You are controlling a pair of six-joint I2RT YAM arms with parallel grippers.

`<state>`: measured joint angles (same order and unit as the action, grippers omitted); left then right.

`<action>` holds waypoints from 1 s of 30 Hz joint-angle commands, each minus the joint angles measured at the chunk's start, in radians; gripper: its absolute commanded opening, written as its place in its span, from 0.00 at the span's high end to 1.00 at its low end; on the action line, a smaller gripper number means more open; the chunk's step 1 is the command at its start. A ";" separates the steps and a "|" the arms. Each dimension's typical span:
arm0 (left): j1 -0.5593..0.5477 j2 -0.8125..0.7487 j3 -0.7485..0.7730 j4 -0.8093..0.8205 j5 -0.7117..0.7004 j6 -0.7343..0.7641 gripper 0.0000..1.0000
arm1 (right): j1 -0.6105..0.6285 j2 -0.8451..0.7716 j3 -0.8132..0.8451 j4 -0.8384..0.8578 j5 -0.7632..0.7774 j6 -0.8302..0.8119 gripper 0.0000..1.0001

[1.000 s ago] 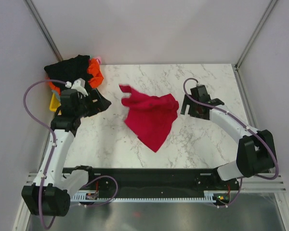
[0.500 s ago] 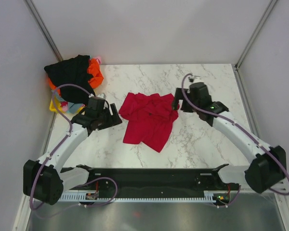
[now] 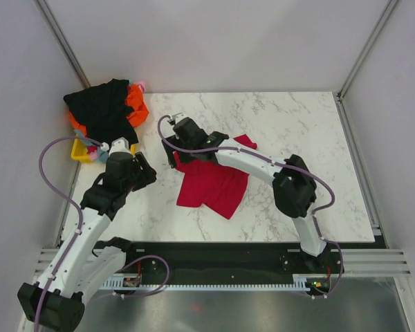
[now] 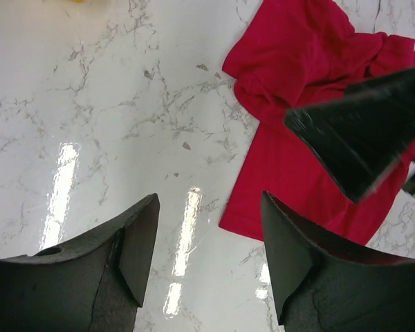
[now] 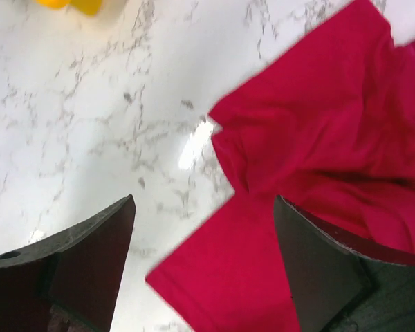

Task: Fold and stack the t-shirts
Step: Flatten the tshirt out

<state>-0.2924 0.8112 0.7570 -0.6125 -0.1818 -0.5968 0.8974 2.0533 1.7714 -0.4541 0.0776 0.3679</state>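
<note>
At the far-left corner of the table (image 3: 297, 117), the pile (image 3: 104, 111) of unfolded shirts is as it was a second ago: ridged black cloth on top, orange beside it, slumped over a hard yellow bin (image 3: 78, 148). The left claw (image 4: 209, 200) has moved from beside the pile to glossy bare marble just left of the red shirt (image 3: 211, 187). Its jaws are apart and hold nothing. The right claw (image 5: 202, 207) has swung from the shirt's right side across to its far-left part. It too is open, straddling the cloth's edge without pinching it. The shirt lies mid-table, left of centre. It was a bunched diamond and is now flatter and squarer. It is soft, matte crimson, creased around one sleeve. This looks like spreading, with no fold started.
</note>
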 commanded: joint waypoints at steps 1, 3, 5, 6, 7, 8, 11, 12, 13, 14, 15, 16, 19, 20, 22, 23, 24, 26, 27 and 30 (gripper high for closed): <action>0.004 -0.044 0.025 -0.061 -0.018 0.020 0.32 | -0.009 0.145 0.218 -0.109 0.069 -0.043 0.12; 0.004 -0.069 0.021 -0.076 -0.004 0.022 0.32 | -0.008 0.221 0.319 -0.176 0.122 -0.046 0.12; 0.004 -0.098 0.013 -0.090 0.002 0.022 0.32 | -0.008 0.246 0.338 -0.190 0.151 -0.041 0.14; 0.004 -0.110 0.013 -0.090 0.014 0.020 0.32 | -0.008 0.255 0.332 -0.192 0.174 -0.038 0.14; 0.002 -0.119 0.008 -0.089 0.019 0.022 0.32 | -0.009 0.258 0.327 -0.193 0.188 -0.032 0.16; 0.004 -0.130 0.008 -0.086 0.021 0.023 0.32 | -0.009 0.263 0.324 -0.195 0.203 -0.026 0.18; 0.002 -0.121 0.007 -0.078 0.024 0.029 0.32 | -0.011 0.287 0.321 -0.195 0.217 -0.026 0.21; 0.002 -0.116 0.007 -0.078 0.030 0.029 0.32 | -0.014 0.310 0.336 -0.196 0.208 -0.026 0.22; 0.002 -0.110 0.007 -0.076 0.031 0.029 0.32 | -0.015 0.323 0.347 -0.195 0.199 -0.026 0.25; 0.002 -0.107 0.007 -0.075 0.033 0.031 0.32 | -0.015 0.347 0.373 -0.195 0.192 -0.030 0.28; 0.002 -0.106 0.007 -0.073 0.033 0.031 0.32 | -0.015 0.358 0.388 -0.199 0.191 -0.032 0.32; 0.002 -0.106 0.005 -0.073 0.034 0.029 0.32 | -0.015 0.366 0.399 -0.198 0.191 -0.032 0.42; 0.002 -0.106 0.004 -0.069 0.041 0.031 0.32 | -0.025 0.380 0.425 -0.196 0.182 -0.020 0.61; 0.002 -0.107 0.002 -0.069 0.041 0.034 0.32 | -0.031 0.380 0.430 -0.198 0.173 -0.015 0.66; 0.002 -0.106 0.002 -0.069 0.039 0.034 0.32 | -0.046 0.374 0.427 -0.198 0.159 -0.007 0.87; 0.002 -0.106 0.001 -0.067 0.041 0.032 0.32 | -0.055 0.366 0.425 -0.199 0.157 -0.007 0.96; 0.002 -0.106 0.001 -0.067 0.038 0.032 0.32 | -0.060 0.358 0.425 -0.204 0.160 -0.009 1.00; 0.002 -0.098 -0.001 -0.064 0.039 0.031 0.32 | -0.077 0.320 0.434 -0.209 0.165 -0.023 1.00; 0.002 -0.096 -0.001 -0.064 0.042 0.031 0.32 | -0.084 0.299 0.442 -0.212 0.165 -0.026 1.00; 0.002 -0.086 -0.001 -0.064 0.053 0.038 0.39 | -0.139 0.162 0.464 -0.224 0.195 -0.044 1.00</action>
<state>-0.2920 0.7181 0.7567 -0.6865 -0.1463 -0.5938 0.8120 2.4145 2.1639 -0.6731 0.2386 0.3439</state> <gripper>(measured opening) 0.626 0.011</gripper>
